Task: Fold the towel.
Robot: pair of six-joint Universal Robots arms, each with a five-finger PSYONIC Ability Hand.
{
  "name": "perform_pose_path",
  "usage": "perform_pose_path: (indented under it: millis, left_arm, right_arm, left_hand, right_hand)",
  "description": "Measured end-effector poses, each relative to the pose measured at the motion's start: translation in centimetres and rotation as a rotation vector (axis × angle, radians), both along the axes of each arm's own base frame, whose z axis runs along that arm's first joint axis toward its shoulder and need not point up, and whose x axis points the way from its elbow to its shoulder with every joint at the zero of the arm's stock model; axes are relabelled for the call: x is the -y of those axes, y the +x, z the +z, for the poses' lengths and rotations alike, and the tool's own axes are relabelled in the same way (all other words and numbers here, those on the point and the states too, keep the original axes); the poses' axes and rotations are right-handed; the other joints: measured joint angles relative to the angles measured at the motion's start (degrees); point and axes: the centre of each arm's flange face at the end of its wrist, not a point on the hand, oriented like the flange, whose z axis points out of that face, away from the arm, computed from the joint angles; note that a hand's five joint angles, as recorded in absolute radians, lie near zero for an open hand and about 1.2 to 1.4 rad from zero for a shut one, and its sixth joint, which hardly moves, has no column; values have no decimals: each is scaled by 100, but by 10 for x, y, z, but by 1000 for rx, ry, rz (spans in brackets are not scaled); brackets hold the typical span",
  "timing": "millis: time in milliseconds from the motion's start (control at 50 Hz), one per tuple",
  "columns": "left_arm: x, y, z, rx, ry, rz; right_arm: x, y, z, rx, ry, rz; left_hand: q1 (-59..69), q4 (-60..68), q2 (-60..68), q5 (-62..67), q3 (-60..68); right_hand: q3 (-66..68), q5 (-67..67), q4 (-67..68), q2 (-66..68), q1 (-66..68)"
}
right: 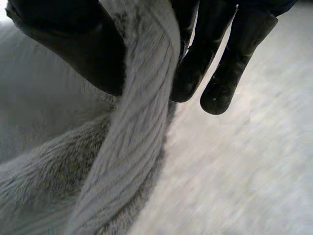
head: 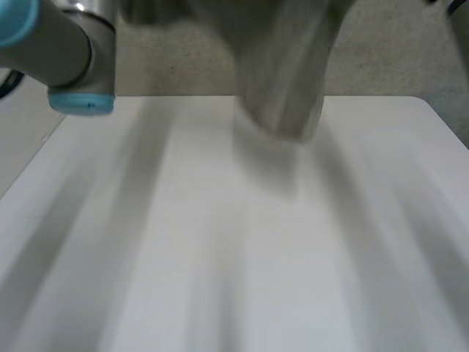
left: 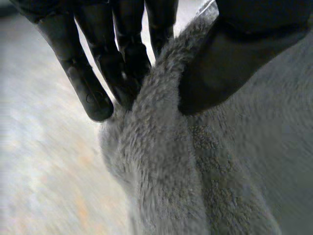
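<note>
Left hand (left: 234, 61) pinches the grey towel (left: 161, 166) between thumb and fingers. Right hand (right: 73, 46) likewise, with the cloth hanging below both, over the table (head: 220, 264).

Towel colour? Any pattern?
Plain grey towel, no print, fluffy pile. Shows best in the left wrist view, pinched in the left hand.

Soft, even light from above is washing the table (head: 220, 293) bright white. The towel (head: 282, 81) is throwing a faint grey shadow below itself by the far edge. The left hand (left: 117, 54) and right hand (right: 73, 49) are reading near-black, tips catching a dull sheen.
</note>
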Motion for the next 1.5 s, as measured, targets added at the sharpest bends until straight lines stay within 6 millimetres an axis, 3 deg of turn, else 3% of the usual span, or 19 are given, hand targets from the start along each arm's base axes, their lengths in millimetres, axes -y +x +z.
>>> perform_pose_path:
  millis: [60,100,160,220,240,340,420,540,700,800,960,1200,1300,1360,1440,1500]
  left_arm:
    - [-9,6,7,-55,-30,-9]
    - [-11,8,-7,-39,5,-23]
    - [-13,10,-44,32,106,-45]
    - [-18,13,-105,147,277,-80]
    - [-20,14,-118,170,313,-89]
    - [-47,22,-204,326,550,-143]
    - [-69,28,-249,435,666,-162]
    - [-91,36,-283,571,732,-152]
    - [-93,47,-289,658,722,-96]
    - [-86,53,-283,650,711,-66]
    - [-83,54,-279,639,702,-55]
    - [-82,57,-290,651,735,-54]
    - [-81,61,-292,654,758,-48]
    - [-82,66,-283,651,773,-40]
    - [-85,71,-264,643,780,-34]
    - [-92,74,-238,634,775,-35]
  right_arm:
    - [6,-8,-4,0,-7,15]
    - [10,-7,-24,-68,52,30]
    - [13,-1,-64,-203,172,45]
    - [9,4,-124,-404,324,54]
    - [7,5,-135,-446,351,55]
    - [-19,4,-209,-715,507,75]
    - [-40,-1,-247,-821,601,99]
    - [-61,-8,-274,-863,689,113]
    - [-67,-14,-282,-858,727,93]
    - [-64,-17,-278,-852,725,61]
    - [-60,-19,-275,-848,721,33]
    - [-53,-28,-271,-839,737,1]
    - [-53,-34,-263,-836,756,-11]
    - [-59,-38,-253,-848,798,-3]
    - [-71,-42,-239,-868,871,24]
    - [-83,-44,-223,-885,938,58]
  left_hand:
    - [0,1,26,14,33]
    - [0,1,36,15,43]
    - [0,1,36,41,43]
    - [0,8,36,43,43]
    - [0,17,36,43,43]
    - [0,28,40,44,44]
    - [0,28,49,44,44]
    - [0,28,50,44,44]
    - [-40,-401,-254,-133,-298]
    - [-2161,-2620,-2432,-2250,-2450]
    - [-2727,-3107,-2897,-2858,-2921]
    - [-2643,-3070,-2860,-2777,-2903]
    - [-815,-1256,-975,-994,-1079]
    - [-73,-65,125,57,46]
    - [-73,6,187,94,92]
    - [-73,6,187,107,92]
  right_hand:
    - [12,10,0,0,1]
    - [21,12,0,0,1]
    - [24,35,0,0,8]
    - [29,41,0,0,12]
    - [31,41,0,0,12]
    - [43,41,0,0,14]
    - [43,41,0,0,14]
    - [43,41,0,0,14]
    - [42,40,0,0,14]
    - [42,38,0,0,13]
    - [36,24,-2,0,7]
    - [34,24,-4,0,-2]
    - [34,24,-4,0,-2]
    - [34,23,-4,0,-3]
    - [34,24,-4,0,-3]
    - [34,24,-4,0,-2]
